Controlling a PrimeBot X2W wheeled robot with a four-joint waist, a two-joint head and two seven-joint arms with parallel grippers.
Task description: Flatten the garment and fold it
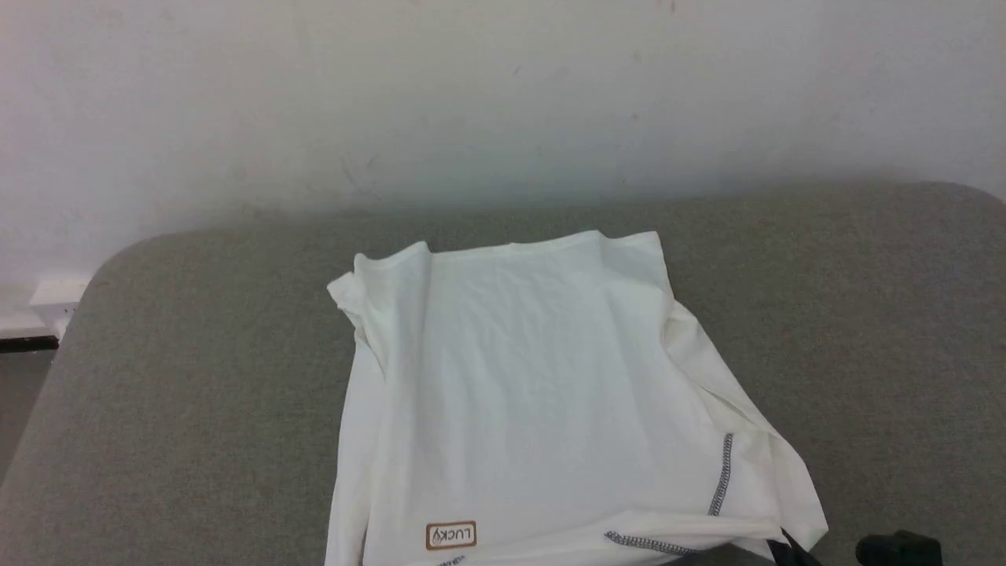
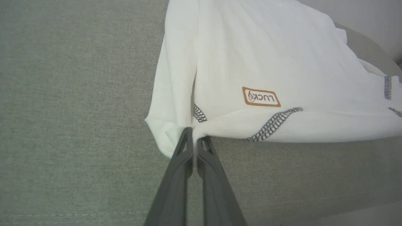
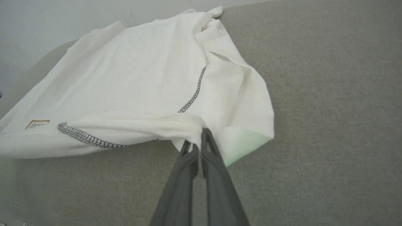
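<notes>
Left pincer (image 2: 194,138) is clenched on the garment (image 1: 534,377) at its near-left corner. Right pincer (image 3: 197,141) is clamped on the near-right corner, and the zigzag-stitched edge (image 2: 273,124) between them is lifted just off the bench (image 1: 196,393). Its body lies mid-bench, far end towards the back edge. I judge it light, thin and limp. It will sag and crease wherever unsupported, so that thicker stitched edge at the corners is my surest hold.
</notes>
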